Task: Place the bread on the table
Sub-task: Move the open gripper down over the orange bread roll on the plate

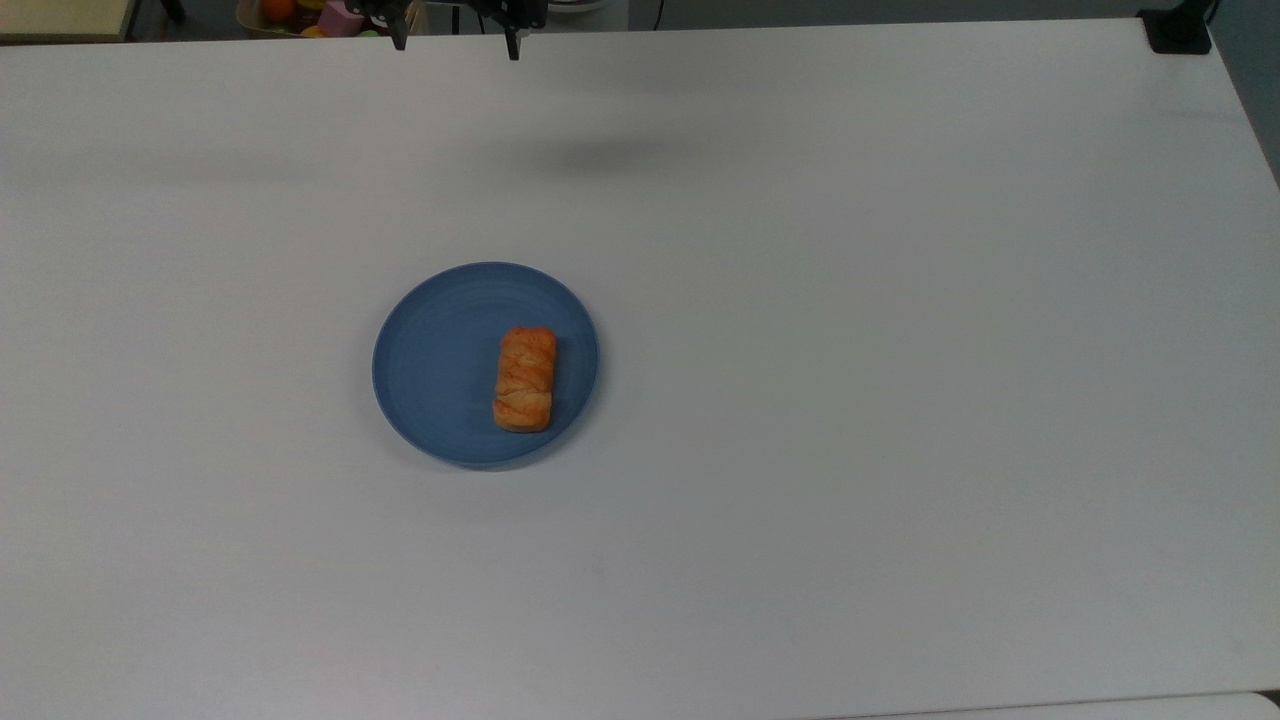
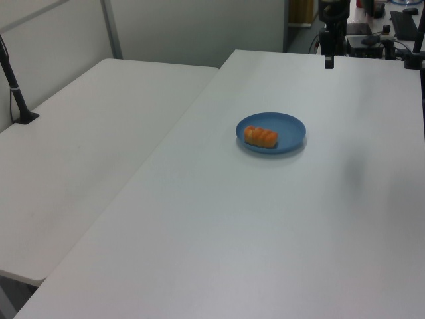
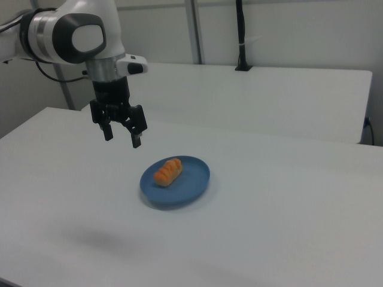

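The bread (image 1: 525, 380) (image 2: 261, 136) (image 3: 168, 171), a small golden-orange ridged loaf, lies on a round blue plate (image 1: 420, 360) (image 2: 292, 126) (image 3: 188, 185) near the middle of the white table (image 1: 900, 400) (image 2: 265, 232) (image 3: 287, 227). It rests on the plate's right half in the top view. My gripper (image 1: 456, 45) (image 2: 329, 61) (image 3: 122, 139) hangs open and empty in the air. In the right view it is up and to the left of the plate, well clear of the bread. In the top view its fingers poke in at the top edge.
A second white table (image 2: 86, 133) (image 3: 269, 95) adjoins this one. A black clamped pole (image 1: 1178, 30) (image 2: 13, 80) (image 3: 241, 36) stands at the table's corner. Colourful items in a basket (image 1: 300, 15) sit beyond the top view's upper left edge.
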You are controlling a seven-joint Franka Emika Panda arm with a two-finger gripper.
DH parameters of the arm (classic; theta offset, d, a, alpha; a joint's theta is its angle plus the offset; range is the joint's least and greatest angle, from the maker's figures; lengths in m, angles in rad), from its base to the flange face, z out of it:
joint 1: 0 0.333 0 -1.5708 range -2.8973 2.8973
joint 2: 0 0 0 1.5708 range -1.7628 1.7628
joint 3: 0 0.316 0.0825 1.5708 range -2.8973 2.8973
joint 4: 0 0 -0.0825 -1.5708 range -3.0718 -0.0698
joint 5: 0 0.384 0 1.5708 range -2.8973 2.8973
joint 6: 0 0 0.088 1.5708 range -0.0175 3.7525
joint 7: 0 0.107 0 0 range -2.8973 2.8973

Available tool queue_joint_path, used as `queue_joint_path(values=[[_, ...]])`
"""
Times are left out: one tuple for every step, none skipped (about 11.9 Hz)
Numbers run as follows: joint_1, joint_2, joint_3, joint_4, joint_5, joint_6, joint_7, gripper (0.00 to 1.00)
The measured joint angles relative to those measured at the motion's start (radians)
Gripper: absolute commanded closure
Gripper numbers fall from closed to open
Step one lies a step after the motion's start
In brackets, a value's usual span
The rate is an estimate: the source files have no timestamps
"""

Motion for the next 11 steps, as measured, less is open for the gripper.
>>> queue_joint_path(values=[[0.0,0.0,0.0,0.0,0.0,0.0,0.0,0.0],[-0.003,0.0,0.0,0.001,0.0,0.003,0.0,0.0],[-0.01,0.0,0.0,0.003,0.0,0.005,0.0,0.0],[-0.017,0.0,-0.004,0.008,0.0,0.01,0.0,0.0],[-0.017,0.003,-0.011,0.018,0.0,0.013,0.0,0.0],[-0.017,0.007,-0.013,0.026,0.0,0.013,0.0,0.0],[-0.017,0.012,-0.015,0.033,0.0,0.013,0.0,0.0],[-0.018,0.019,-0.021,0.04,0.0,0.015,0.0,0.0],[-0.018,0.032,-0.03,0.059,0.012,0.024,0.0,0.0],[-0.018,0.056,-0.043,0.089,0.055,0.039,0.0,0.0],[-0.017,0.09,-0.063,0.127,0.111,0.064,0.0,0.0]])
